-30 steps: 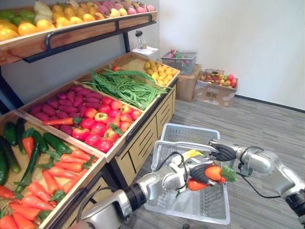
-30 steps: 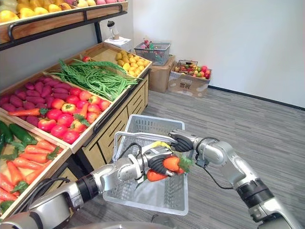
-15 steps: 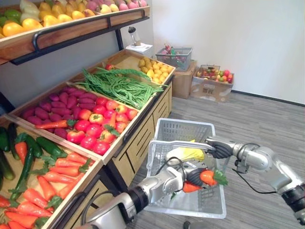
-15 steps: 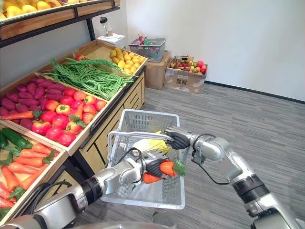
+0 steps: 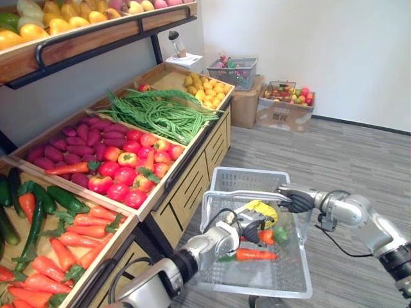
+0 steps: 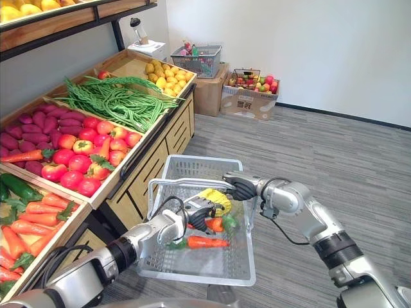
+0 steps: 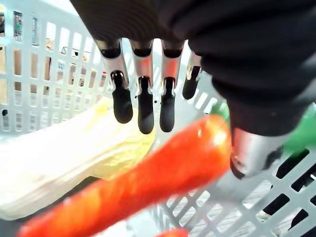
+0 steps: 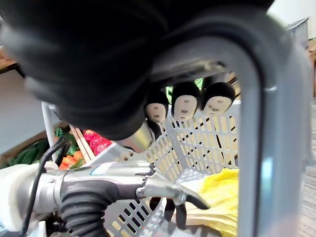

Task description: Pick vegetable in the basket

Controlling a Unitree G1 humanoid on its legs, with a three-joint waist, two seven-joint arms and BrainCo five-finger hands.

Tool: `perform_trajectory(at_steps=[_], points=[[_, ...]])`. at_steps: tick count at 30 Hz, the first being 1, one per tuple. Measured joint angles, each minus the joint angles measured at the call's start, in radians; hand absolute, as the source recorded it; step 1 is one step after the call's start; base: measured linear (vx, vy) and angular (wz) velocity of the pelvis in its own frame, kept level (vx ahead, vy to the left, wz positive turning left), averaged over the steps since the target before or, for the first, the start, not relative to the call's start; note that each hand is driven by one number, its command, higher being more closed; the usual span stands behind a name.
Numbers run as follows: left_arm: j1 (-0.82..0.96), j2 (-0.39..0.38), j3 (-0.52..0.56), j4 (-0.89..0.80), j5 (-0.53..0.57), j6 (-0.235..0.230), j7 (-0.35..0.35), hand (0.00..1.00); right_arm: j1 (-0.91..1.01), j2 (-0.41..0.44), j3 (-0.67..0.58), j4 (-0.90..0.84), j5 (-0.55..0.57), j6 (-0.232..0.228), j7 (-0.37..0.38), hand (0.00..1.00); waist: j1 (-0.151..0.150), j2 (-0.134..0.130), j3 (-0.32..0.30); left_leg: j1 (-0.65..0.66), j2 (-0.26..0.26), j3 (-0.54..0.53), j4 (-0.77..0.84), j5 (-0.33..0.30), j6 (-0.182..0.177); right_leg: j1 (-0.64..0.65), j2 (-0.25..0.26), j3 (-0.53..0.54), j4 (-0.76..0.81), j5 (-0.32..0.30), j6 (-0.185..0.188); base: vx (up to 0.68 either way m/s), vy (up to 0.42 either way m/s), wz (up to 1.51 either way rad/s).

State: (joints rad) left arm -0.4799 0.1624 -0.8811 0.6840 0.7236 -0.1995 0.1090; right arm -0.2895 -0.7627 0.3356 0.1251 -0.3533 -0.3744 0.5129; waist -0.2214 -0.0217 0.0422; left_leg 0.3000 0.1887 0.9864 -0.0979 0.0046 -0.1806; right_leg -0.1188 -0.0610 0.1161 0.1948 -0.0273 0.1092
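Observation:
A grey plastic basket [image 5: 226, 176] hangs beside the produce stand, and my right hand [image 5: 296, 201] is shut on its handle [image 5: 244, 194]; the right wrist view shows the fingers [image 8: 185, 105] curled round the bar. My left hand [image 5: 244, 226] is down inside the basket with its fingers [image 7: 143, 106] straight and open. One orange carrot [image 5: 255, 254] lies on the basket floor. A second carrot [image 5: 268, 236] with a green top sits just past the fingertips, and I cannot tell whether they touch. A yellow vegetable [image 5: 260, 208] rests against the basket's far side.
The wooden stand on my left holds carrots [image 5: 70, 237], red tomatoes [image 5: 128, 176], green beans [image 5: 160, 115] and yellow fruit [image 5: 205, 90]. A second basket [image 5: 237, 70] and a fruit box [image 5: 286, 109] stand by the back wall. Grey floor lies to the right.
My left hand has gone down into the basket and opened. The two carrots that it held are out of its grip, and one now lies on the basket floor. The camera has shifted a little.

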Motion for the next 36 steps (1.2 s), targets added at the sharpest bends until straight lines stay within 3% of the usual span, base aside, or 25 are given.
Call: perform_trajectory(at_steps=[10,14,17,20,23,24,27,32,36], points=[[0.0,0.0,0.026,0.0,0.045,0.014,0.0,0.0,0.0,0.0,0.0,0.01,0.001,0.011,0.042,1.0,-0.007,0.009,0.021,-0.001,0.0,-0.001,0.0,0.0,0.0,-0.001,0.002,0.002,0.0,0.0,0.0,-0.02,0.02,0.0],[0.001,0.005,0.02,-0.034,0.042,0.009,0.008,0.0,0.018,0.004,-0.015,0.01,0.001,0.04,0.042,1.0,-0.002,0.01,0.021,-0.005,0.001,-0.008,0.0,0.0,0.0,0.0,0.0,-0.003,0.0,0.0,0.0,0.0,0.0,0.06],[0.007,0.048,-0.022,-0.199,0.025,-0.01,0.018,0.0,0.062,0.04,-0.064,0.02,-0.004,0.078,0.041,1.0,0.005,0.009,0.021,-0.023,0.003,-0.039,-0.001,0.002,0.004,0.004,-0.011,-0.03,0.0,-0.005,0.002,-0.01,0.014,0.26],[0.04,0.098,-0.041,-0.317,-0.066,-0.01,0.003,0.0,0.099,0.101,-0.098,0.055,-0.049,0.13,0.03,1.0,0.012,0.01,0.021,-0.032,0.007,-0.081,-0.003,0.005,0.007,0.022,-0.023,-0.071,0.0,-0.011,0.002,-0.04,0.034,0.42],[0.1,0.142,-0.074,-0.491,-0.165,-0.041,-0.022,0.0,0.128,0.157,-0.122,0.137,-0.083,0.208,-0.01,1.0,0.044,0.012,0.021,-0.047,0.007,-0.133,-0.007,0.014,0.02,0.039,-0.041,-0.117,-0.004,-0.018,0.002,-0.04,0.027,0.51],[0.146,0.157,-0.075,-0.576,-0.209,-0.066,-0.039,0.0,0.145,0.18,-0.135,0.18,-0.082,0.257,-0.026,1.0,0.063,0.012,0.021,-0.055,0.007,-0.159,-0.007,0.018,0.024,0.05,-0.05,-0.145,-0.006,-0.02,0.002,-0.02,0.023,0.49],[0.209,0.19,-0.065,-0.675,-0.25,-0.1,-0.07,0.0,0.185,0.225,-0.187,0.255,-0.08,0.315,-0.061,1.0,0.096,0.013,0.021,-0.077,0.007,-0.223,-0.007,0.025,0.034,0.073,-0.064,-0.195,-0.023,-0.02,0.002,-0.02,0.027,0.56],[0.341,0.283,0.042,-0.762,-0.289,-0.159,-0.095,0.0,0.261,0.281,-0.351,0.428,-0.056,0.341,-0.159,1.0,0.135,0.015,0.019,-0.125,0.002,-0.337,-0.007,0.046,0.055,0.108,-0.087,-0.286,-0.048,-0.02,0.002,-0.01,0.023,0.66],[0.424,0.313,0.156,-0.82,-0.29,-0.163,-0.081,0.0,0.275,0.313,-0.506,0.642,-0.006,0.348,-0.242,1.0,0.166,0.019,0.015,-0.171,-0.007,-0.425,-0.008,0.066,0.072,0.132,-0.098,-0.354,-0.075,-0.02,0.002,-0.02,0.001,0.62]])
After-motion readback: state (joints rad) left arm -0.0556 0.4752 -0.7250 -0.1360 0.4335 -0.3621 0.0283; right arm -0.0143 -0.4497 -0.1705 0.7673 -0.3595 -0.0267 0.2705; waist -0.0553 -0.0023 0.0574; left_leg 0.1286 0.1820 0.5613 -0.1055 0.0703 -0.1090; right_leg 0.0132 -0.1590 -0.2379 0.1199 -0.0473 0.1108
